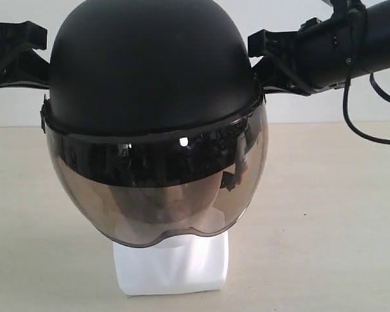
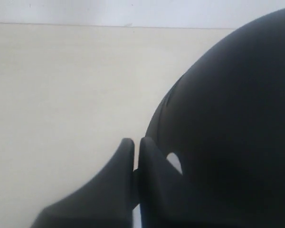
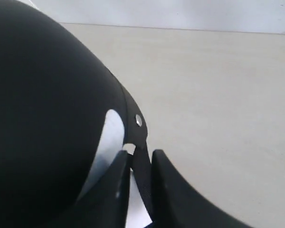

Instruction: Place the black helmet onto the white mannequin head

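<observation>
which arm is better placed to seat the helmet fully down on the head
Right, probably. The right fingers pinch the side strap of the black helmet, so they can tug it down over the white mannequin head. The left fingers look shut beside the shell, with a dark bit of strap visible between them.

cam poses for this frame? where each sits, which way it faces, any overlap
Exterior: off-arm, in front, facing black helmet visor and white mannequin head front-on; left arm, right arm flank it.
Left wrist: on left arm, looks past left gripper at helmet shell, table beyond.
Right wrist: on right arm; right gripper jaws pinch helmet strap, table beyond.
Shared: helmet in all three.
</observation>
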Robot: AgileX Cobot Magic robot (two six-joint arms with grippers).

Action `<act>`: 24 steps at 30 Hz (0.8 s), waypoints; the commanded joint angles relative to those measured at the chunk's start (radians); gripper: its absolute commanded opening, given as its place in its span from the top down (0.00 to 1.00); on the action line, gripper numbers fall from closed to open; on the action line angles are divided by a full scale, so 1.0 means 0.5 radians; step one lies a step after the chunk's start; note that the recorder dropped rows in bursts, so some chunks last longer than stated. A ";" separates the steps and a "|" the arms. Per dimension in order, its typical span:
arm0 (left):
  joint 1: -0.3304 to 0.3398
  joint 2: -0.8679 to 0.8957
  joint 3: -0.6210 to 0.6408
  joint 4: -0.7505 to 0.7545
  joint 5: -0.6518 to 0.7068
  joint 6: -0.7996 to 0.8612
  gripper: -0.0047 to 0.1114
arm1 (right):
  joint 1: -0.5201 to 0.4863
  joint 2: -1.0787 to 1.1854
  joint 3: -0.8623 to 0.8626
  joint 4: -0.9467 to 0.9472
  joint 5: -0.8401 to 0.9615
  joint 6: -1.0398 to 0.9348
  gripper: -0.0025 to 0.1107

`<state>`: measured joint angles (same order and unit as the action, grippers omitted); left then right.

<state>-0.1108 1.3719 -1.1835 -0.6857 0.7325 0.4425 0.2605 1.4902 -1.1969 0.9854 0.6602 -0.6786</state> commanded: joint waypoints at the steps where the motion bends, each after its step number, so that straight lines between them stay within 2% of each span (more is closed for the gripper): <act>1: 0.001 0.003 -0.100 -0.020 0.017 0.022 0.92 | -0.111 -0.055 -0.002 -0.070 0.056 0.049 0.83; 4: 0.001 0.003 -0.112 -0.024 0.015 -0.052 0.92 | -0.211 -0.097 -0.002 -0.070 0.176 0.046 0.83; 6: 0.001 0.003 -0.112 -0.028 0.015 -0.083 0.92 | -0.192 -0.097 -0.002 -0.070 0.255 0.046 0.83; 11: 0.001 -0.029 -0.112 -0.028 0.024 -0.122 0.92 | -0.267 -0.135 -0.002 -0.083 0.129 0.145 0.82; 14: 0.001 -0.070 -0.112 -0.028 0.050 -0.198 0.92 | -0.351 -0.139 -0.002 -0.104 0.191 0.154 0.82; 24: 0.001 -0.305 -0.112 0.074 0.312 -0.377 0.92 | -0.408 -0.181 -0.002 -0.104 0.541 0.032 0.83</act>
<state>-0.1108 1.2621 -1.2319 -0.6756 0.8503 0.2894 0.0622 1.4158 -1.1969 0.9346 0.8879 -0.6397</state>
